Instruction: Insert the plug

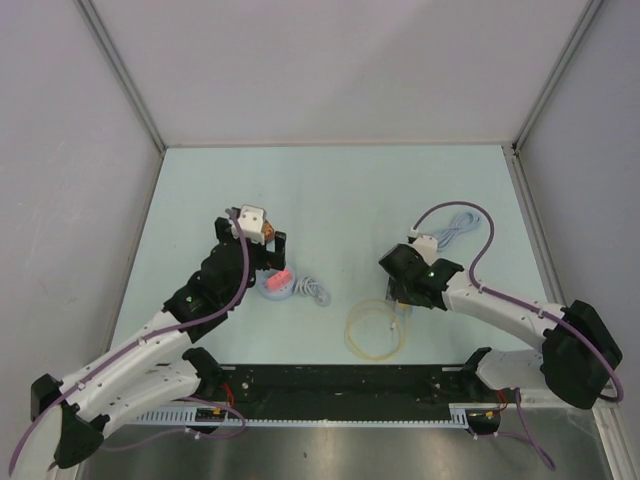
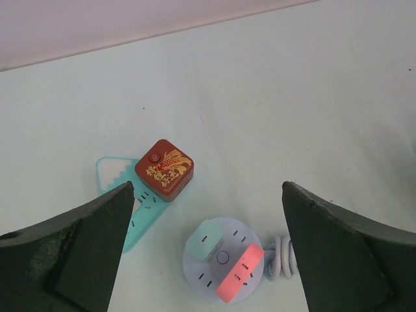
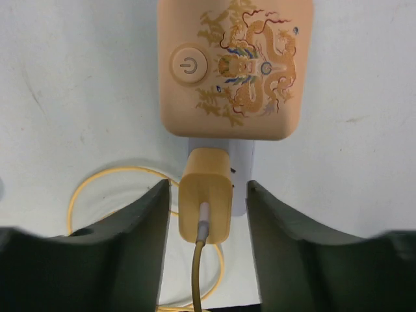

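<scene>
Two arms share a pale tabletop [image 1: 330, 190], and the plug-in job looks close to done. The right arm [image 1: 500, 310] reaches in from the near right corner with its wrist tipped down over a yellow plug [image 3: 205, 195]. That plug stands against a white socket strip [image 3: 242, 185], right beside a peach block [image 3: 235, 65] printed with a dragon and a power symbol.

The right jaws flank the plug, one on each side. A sliver of gap shows on both, so they read as released rather than clenched. A yellow cable [image 3: 197, 273] trails from the plug and loops on the tabletop to the near left.

The prongs are hidden, so how deep the plug sits cannot be told. By that reading, the next move calls for either a short straight push toward the strip or a clean retreat that does not drag the cable.

The left arm [image 1: 200, 300] stretches in from the near left corner. The left jaws are spread wide and empty above a round lilac hub [image 2: 224, 259], near a red-brown cube [image 2: 164, 169] on a teal strip [image 2: 148, 211].
</scene>
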You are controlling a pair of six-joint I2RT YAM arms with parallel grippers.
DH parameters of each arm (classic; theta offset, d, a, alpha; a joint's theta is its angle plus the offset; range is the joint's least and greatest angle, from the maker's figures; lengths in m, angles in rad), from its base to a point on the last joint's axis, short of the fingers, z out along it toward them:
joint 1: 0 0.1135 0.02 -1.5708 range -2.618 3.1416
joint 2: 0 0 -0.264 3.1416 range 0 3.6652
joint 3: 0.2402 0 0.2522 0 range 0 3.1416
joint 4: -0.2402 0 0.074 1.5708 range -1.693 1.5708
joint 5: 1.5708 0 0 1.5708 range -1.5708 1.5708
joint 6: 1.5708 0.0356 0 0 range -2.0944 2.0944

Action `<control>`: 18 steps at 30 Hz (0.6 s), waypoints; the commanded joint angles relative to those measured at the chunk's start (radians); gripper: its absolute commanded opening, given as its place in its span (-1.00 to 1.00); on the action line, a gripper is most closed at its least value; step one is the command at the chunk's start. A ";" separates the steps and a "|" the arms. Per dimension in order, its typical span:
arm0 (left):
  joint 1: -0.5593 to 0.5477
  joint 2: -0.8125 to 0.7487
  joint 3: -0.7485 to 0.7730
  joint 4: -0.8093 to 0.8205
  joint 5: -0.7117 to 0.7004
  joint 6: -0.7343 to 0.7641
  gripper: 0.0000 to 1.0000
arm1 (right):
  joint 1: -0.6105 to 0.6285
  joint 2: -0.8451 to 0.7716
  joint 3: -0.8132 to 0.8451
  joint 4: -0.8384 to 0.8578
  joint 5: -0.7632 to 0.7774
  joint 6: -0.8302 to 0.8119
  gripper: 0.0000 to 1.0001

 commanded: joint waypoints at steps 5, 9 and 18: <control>0.015 -0.037 0.138 -0.106 -0.006 -0.066 1.00 | -0.053 -0.166 0.161 -0.007 -0.009 -0.130 0.99; 0.088 -0.032 0.230 -0.209 0.017 -0.136 1.00 | -0.150 -0.203 0.256 -0.001 -0.037 -0.222 0.99; 0.295 -0.056 0.408 -0.415 0.100 -0.173 1.00 | -0.382 -0.330 0.384 0.049 -0.011 -0.400 0.99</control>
